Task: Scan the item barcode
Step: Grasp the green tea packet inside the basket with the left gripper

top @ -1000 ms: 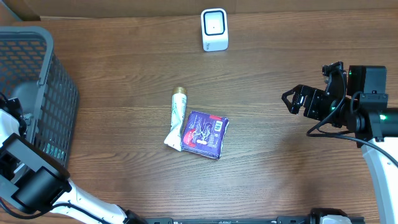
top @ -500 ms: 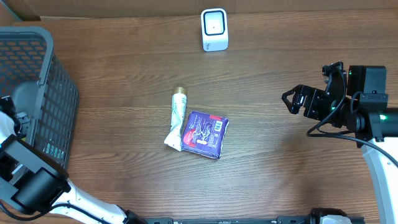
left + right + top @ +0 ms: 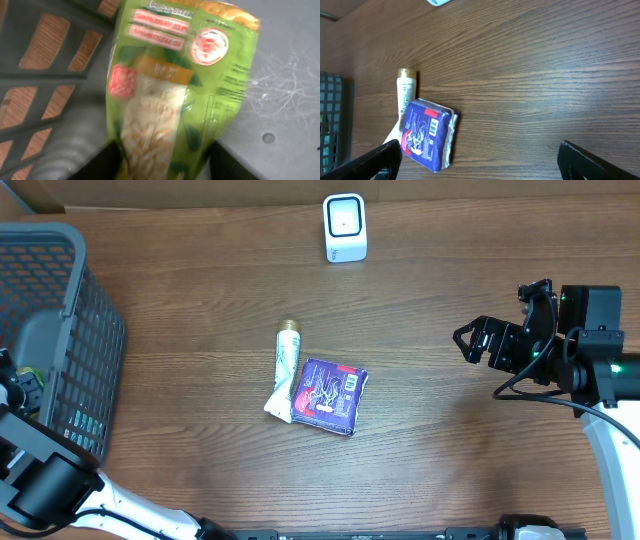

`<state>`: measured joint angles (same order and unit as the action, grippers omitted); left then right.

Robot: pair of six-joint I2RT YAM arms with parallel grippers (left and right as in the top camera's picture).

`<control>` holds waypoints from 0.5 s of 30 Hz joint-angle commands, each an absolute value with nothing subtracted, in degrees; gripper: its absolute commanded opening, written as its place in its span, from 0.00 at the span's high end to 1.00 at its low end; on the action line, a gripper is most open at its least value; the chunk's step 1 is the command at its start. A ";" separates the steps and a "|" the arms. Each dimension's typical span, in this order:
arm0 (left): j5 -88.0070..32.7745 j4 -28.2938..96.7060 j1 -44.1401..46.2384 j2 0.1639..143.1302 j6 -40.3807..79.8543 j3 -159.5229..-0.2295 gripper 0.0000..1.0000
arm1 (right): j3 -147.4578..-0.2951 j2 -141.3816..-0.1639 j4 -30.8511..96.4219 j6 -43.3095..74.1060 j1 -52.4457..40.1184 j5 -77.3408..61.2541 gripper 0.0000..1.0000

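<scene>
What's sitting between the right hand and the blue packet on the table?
Nothing: only bare wooden table separates the right hand and the blue packet, as the overhead view shows.

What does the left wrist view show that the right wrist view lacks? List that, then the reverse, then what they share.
Left wrist only: a green snack packet, flanked by the fingers of the left gripper; whether they grip it is unclear. Right wrist only: the blue packet with its barcode showing, the gold-capped tube beside it, and the open right gripper. Both: the grey basket and the wooden table, seen in the left wrist view through the basket's mesh.
</scene>
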<state>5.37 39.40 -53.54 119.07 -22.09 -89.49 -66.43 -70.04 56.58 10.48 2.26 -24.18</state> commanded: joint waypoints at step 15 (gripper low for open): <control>0.38 46.17 -46.44 117.75 -12.01 -98.78 0.96 | -67.53 -70.22 56.29 10.02 2.48 -24.51 0.00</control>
